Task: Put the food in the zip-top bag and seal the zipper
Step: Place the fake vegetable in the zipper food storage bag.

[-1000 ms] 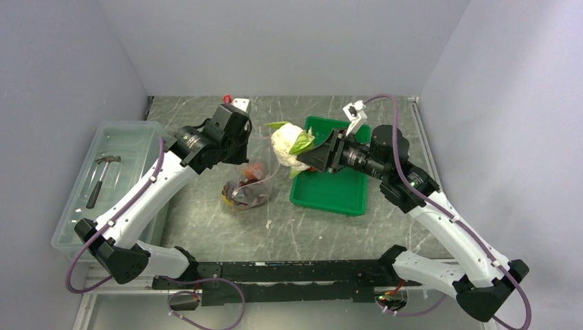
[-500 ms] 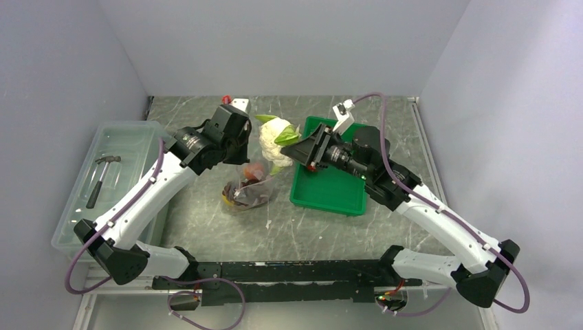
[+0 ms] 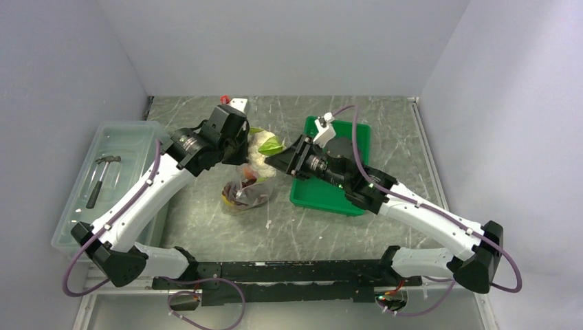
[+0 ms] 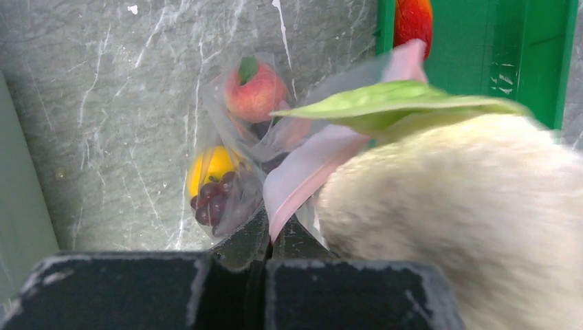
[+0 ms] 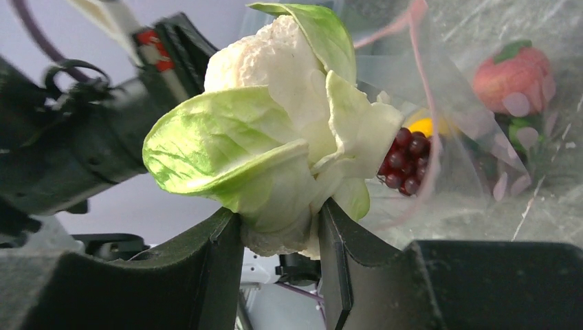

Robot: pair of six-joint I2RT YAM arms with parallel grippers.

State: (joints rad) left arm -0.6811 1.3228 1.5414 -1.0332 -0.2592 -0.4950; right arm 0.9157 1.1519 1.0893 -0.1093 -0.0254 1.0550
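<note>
Grips the bag (image 4: 234, 172) by its pink zipper strip (image 4: 309, 168) with the left hand (image 4: 269, 240), fingers pressed fully together on the plastic. Holds the mouth lifted while the bag's bottom rests on the worktop (image 3: 295, 227).

Inside the bag, low down: a red tomato-like piece (image 4: 254, 93), an orange-yellow fruit (image 4: 212, 165) below it, and a bunch of dark grapes (image 4: 213, 203) touching that fruit.

Clamps the cauliflower (image 5: 275, 103) with the right hand (image 5: 278, 227), one finger on each side of the base, pale green leaves spreading above the fingers. Holds it in the air right at the bag's mouth, just beside the left hand and against the pink strip in the left wrist view. Whether past the opening or only in front of it, impossible to tell.

To the right of the bag, a green tray (image 3: 323, 196) with one more red-orange piece (image 4: 412, 20) just inside its edge. Far left, a clear bin (image 3: 124, 134) with a hammer (image 3: 102, 177) inside.
</note>
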